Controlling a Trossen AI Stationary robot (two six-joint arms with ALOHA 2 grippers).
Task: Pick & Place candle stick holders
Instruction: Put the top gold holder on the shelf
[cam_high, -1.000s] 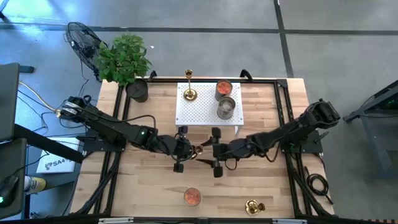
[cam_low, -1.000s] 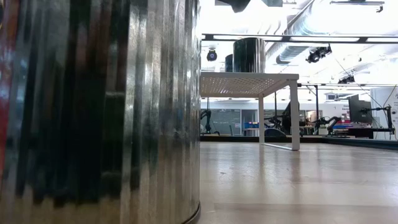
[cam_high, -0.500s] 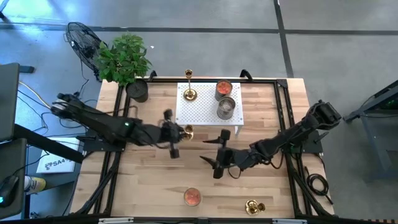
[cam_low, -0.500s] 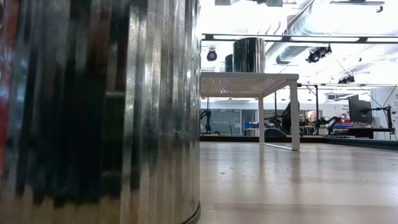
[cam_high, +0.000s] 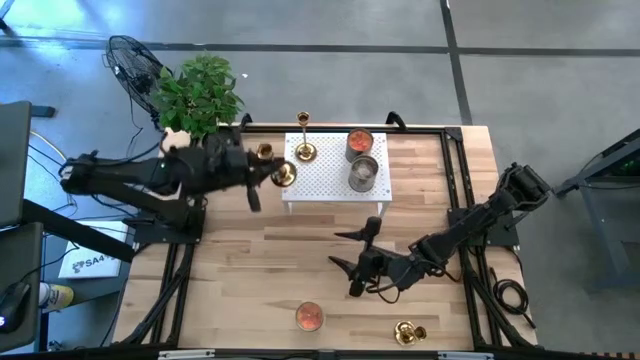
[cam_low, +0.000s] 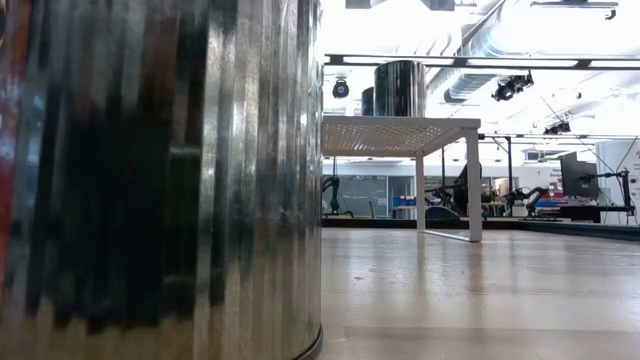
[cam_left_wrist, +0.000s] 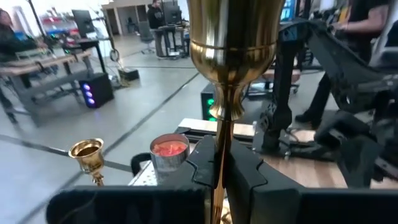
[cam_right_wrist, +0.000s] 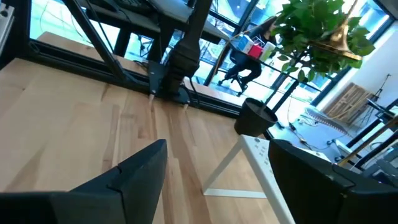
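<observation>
My left gripper (cam_high: 272, 172) is raised at the left edge of the white perforated riser (cam_high: 335, 185), shut on a gold candle stick holder (cam_left_wrist: 233, 43). A taller holder (cam_high: 304, 150) stands on its round base on the riser. Another holder (cam_high: 407, 331) sits near the table's front edge. My right gripper (cam_high: 355, 262) hangs open over bare wood at mid-table, nothing between its fingers. My left gripper pinches the holder's thin stem (cam_left_wrist: 219, 163) between its two fingers, below the cup. The fingers reach out level from the table's left and lie across the stem. The holder is lifted clear of table and riser.
Two metal cans (cam_high: 360, 143) (cam_high: 363, 173) stand on the riser. A can with a red candle (cam_high: 309, 317) sits near the front edge and fills the left of the low view (cam_low: 160, 180). A potted plant (cam_high: 200, 95) stands at the far left corner.
My left gripper has risen and carried the holder from mid-table toward the far left, up to the riser's left edge. My right gripper has kept to mid-table and turned about, staying open.
</observation>
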